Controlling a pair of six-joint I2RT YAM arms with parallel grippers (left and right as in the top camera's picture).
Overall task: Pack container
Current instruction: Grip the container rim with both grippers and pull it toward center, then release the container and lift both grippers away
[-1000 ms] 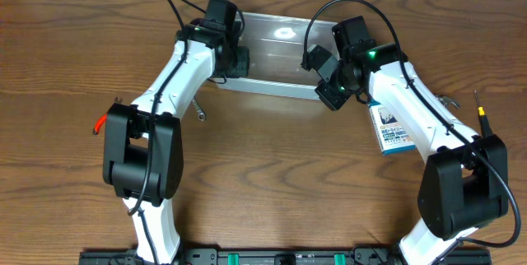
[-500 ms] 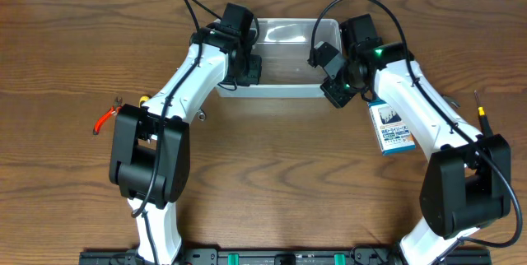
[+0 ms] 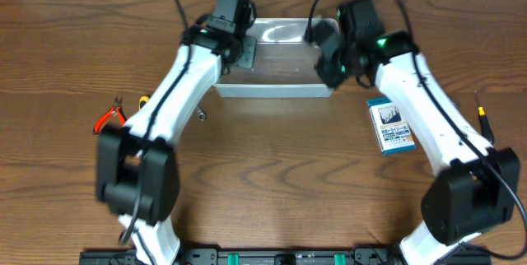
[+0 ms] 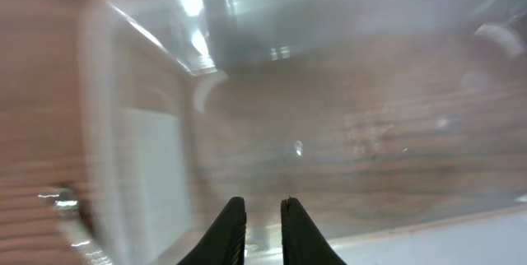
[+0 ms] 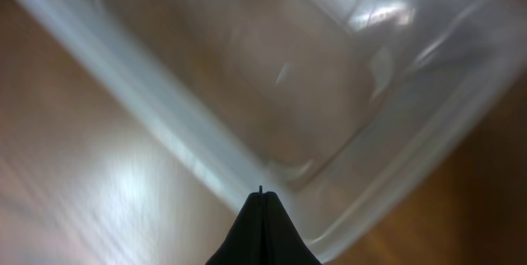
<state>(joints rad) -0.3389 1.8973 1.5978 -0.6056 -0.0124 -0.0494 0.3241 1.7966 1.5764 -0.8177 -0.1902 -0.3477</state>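
Clear container (image 3: 276,90) between left gripper (image 4: 262,205), right gripper (image 5: 261,194)

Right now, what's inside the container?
Nothing shows inside the container; the wooden table shows through its clear bottom. Overhead, the left gripper and right gripper cover its ends; wrist views are blurred.

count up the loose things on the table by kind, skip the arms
clear plastic container: 1
blue-and-white printed box: 1
red-handled pliers: 1
other small tools: 4 (yellow-handled tool, part hidden by the left arm; small metal tool; another metal tool, mostly hidden by the right arm; black-and-yellow tool)
total: 7
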